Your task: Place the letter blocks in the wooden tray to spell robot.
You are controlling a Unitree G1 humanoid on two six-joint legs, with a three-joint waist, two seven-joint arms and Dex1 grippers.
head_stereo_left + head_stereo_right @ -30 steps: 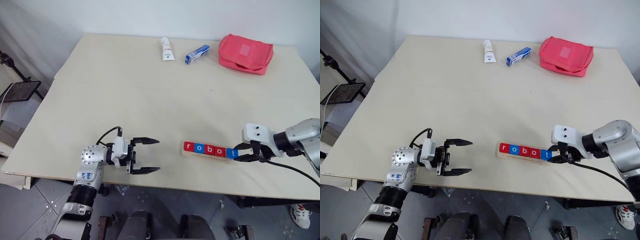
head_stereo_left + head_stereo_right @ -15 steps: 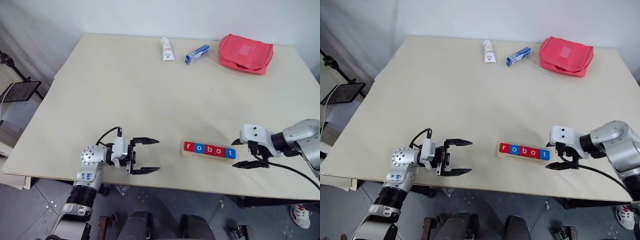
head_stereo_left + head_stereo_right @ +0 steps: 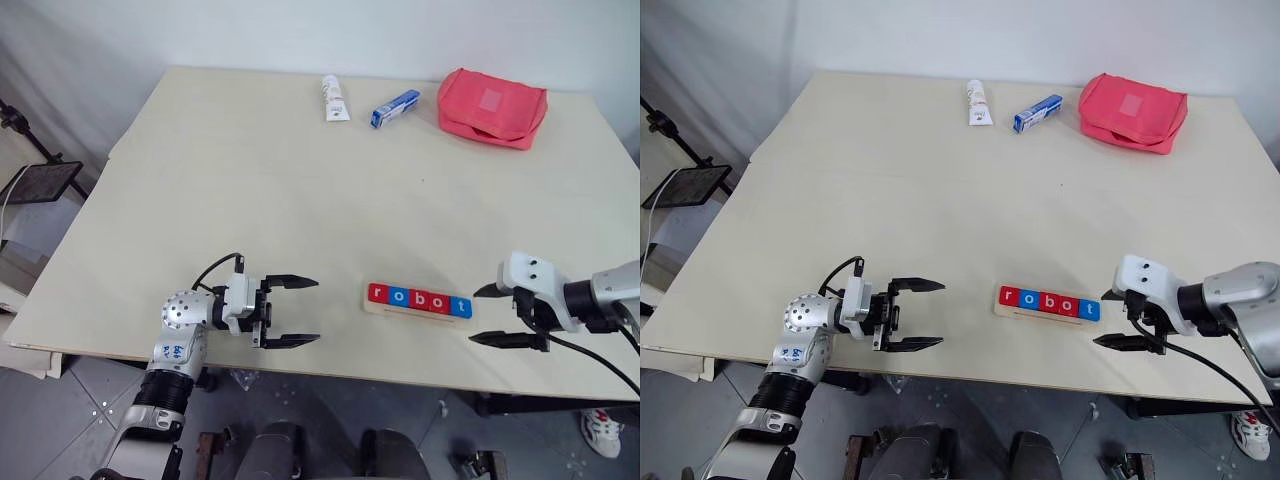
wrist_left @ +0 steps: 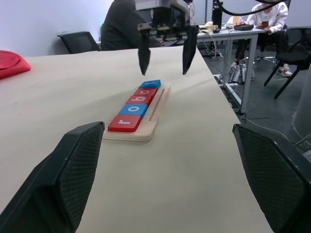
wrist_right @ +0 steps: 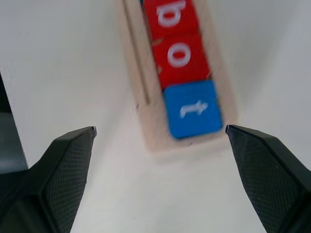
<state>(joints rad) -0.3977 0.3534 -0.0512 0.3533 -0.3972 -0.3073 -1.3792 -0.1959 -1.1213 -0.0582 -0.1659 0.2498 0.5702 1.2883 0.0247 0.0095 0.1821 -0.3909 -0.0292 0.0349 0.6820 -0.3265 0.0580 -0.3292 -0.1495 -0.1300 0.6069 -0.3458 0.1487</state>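
Five letter blocks, red and blue with white letters, lie in a row in the wooden tray near the table's front edge and read robot. The blue t block sits at the tray's right end. My right gripper hovers open just right of that end, apart from the blocks, with nothing between its fingers. My left gripper stands open and empty to the left of the tray, pointing toward it. In the left wrist view the tray lies between my left fingers, with the right gripper beyond it.
At the table's far edge lie a white tube, a blue-and-white box and a red pouch. The table's front edge runs just below both grippers. In the left wrist view, people sit at desks and chairs beyond the table.
My right gripper has let go of the blue t block, opened wide and drawn back to the right and toward the front edge. The left gripper has not moved.
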